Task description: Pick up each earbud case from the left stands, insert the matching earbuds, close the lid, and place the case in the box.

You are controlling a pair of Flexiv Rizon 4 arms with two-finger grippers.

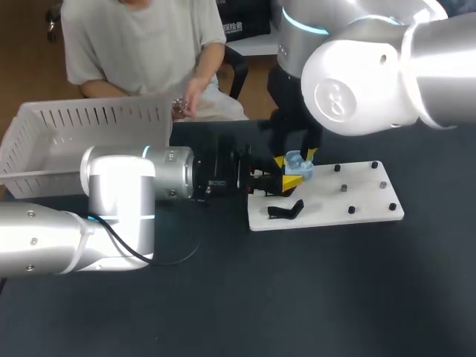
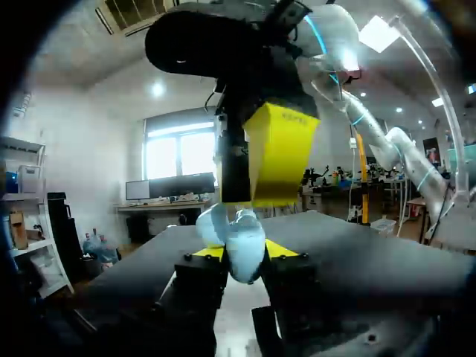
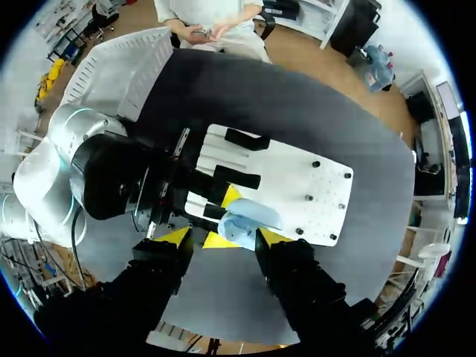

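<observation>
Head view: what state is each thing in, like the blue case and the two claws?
blue case: held just above the white board, lid apparently open.
left gripper: shut on the blue case.
right gripper: open, fingers either side of the blue case.
basket: upright, open-topped.

No readable text anywhere on the table or the arms.
- right arm's joint cap: embossed round emblem only, no letters or digits.
- left arm's black wrist: small white label, print too small to make out.
- right arm's yellow fingertip: faint raised marking near its upper edge in the left wrist view, illegible.
- white board: pegs and holes only, unmarked as far as the pictures show.
- white basket: plain slotted wall, no label in view.
</observation>
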